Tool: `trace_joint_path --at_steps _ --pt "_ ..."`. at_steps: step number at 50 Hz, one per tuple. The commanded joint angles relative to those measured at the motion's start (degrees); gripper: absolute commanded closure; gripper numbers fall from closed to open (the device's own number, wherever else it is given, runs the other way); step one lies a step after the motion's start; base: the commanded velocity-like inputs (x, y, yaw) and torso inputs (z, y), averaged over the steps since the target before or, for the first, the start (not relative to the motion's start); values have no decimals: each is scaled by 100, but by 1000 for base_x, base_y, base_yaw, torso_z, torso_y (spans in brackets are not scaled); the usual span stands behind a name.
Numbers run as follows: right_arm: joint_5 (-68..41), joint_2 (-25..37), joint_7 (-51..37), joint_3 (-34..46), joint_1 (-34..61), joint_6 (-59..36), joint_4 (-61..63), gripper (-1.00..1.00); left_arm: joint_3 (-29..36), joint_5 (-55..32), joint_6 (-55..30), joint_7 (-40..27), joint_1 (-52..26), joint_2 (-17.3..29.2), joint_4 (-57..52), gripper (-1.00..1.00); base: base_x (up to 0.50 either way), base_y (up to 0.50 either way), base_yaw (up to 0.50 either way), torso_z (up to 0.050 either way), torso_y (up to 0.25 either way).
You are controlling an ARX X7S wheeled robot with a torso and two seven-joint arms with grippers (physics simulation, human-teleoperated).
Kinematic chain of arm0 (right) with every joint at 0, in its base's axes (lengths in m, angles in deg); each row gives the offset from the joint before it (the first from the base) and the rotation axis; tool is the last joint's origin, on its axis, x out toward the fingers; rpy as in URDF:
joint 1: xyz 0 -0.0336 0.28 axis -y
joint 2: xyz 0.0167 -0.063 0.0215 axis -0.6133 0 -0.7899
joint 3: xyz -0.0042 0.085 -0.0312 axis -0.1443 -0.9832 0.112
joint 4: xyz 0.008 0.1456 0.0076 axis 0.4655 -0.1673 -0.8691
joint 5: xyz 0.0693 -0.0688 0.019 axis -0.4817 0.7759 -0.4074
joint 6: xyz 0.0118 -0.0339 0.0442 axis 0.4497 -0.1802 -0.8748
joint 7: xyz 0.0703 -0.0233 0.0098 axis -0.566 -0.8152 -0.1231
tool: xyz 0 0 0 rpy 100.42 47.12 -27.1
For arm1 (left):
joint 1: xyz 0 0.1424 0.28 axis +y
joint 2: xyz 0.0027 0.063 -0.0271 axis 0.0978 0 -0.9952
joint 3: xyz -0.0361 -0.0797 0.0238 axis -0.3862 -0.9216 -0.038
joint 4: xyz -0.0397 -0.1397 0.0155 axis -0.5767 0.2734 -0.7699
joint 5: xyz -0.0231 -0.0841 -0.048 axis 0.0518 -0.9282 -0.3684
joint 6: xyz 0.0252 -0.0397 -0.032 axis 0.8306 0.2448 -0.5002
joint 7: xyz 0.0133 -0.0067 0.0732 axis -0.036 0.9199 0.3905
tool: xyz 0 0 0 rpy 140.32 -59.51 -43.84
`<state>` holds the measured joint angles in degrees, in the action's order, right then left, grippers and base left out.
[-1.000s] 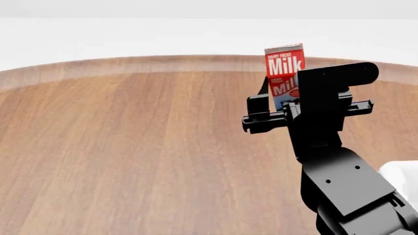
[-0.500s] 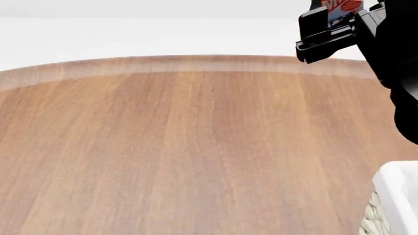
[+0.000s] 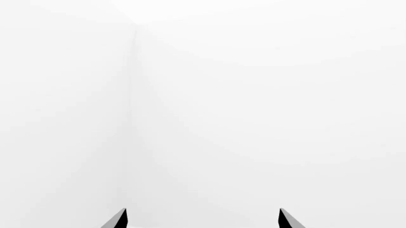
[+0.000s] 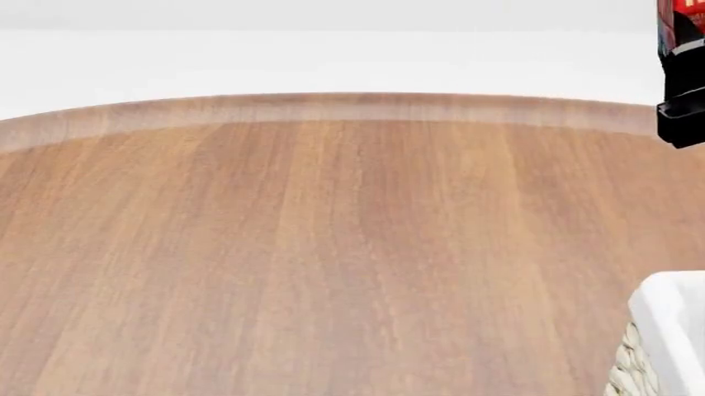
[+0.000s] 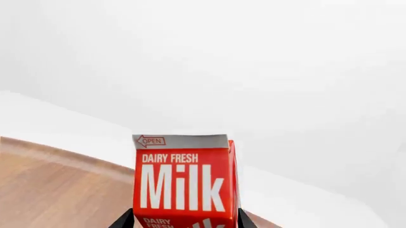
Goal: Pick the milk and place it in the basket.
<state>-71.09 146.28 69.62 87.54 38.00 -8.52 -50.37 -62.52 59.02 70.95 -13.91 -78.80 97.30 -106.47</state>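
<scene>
Your right claw pinches the milk high, to clear the basket rim | left claw spread, holding nothing | surface below

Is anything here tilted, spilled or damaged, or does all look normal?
Nothing stands out. The milk sits upright between the fingers of the right gripper, its carton undented with no spill. The wooden table shows no mess, and the basket corner at the head view's lower right looks intact. The left gripper is open and holds nothing.
</scene>
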Motion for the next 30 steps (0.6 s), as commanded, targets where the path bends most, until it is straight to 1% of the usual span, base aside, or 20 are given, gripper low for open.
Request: trace_joint_path --at_steps 1,4,11,16,23,30 --pt "42 748 197 -375 157 -292 380 100 -156 -74 49 140 32 -98 -41 -100 0 0 0 0 0" --pt "22 878 225 -341 101 -344 453 100 -170 -89 46 135 36 -89 -46 -100 0 0 0 0 0" --pt "-212 1400 212 -222 -226 -240 662 100 -212 -111 52 122 54 -76 -47 -100 0 0 0 1 1" --pt "-339 1546 154 -114 -436 -178 543 100 -212 -122 49 116 48 -63 -52 -100 0 0 0 0 2" --pt "-270 1510 362 -4 -532 -366 314 100 -195 -111 54 110 51 -57 -47 -100 0 0 0 0 2" --pt "-43 1356 692 36 -395 -852 100 100 -195 -109 70 109 61 -54 -31 -100 0 0 0 1 1"
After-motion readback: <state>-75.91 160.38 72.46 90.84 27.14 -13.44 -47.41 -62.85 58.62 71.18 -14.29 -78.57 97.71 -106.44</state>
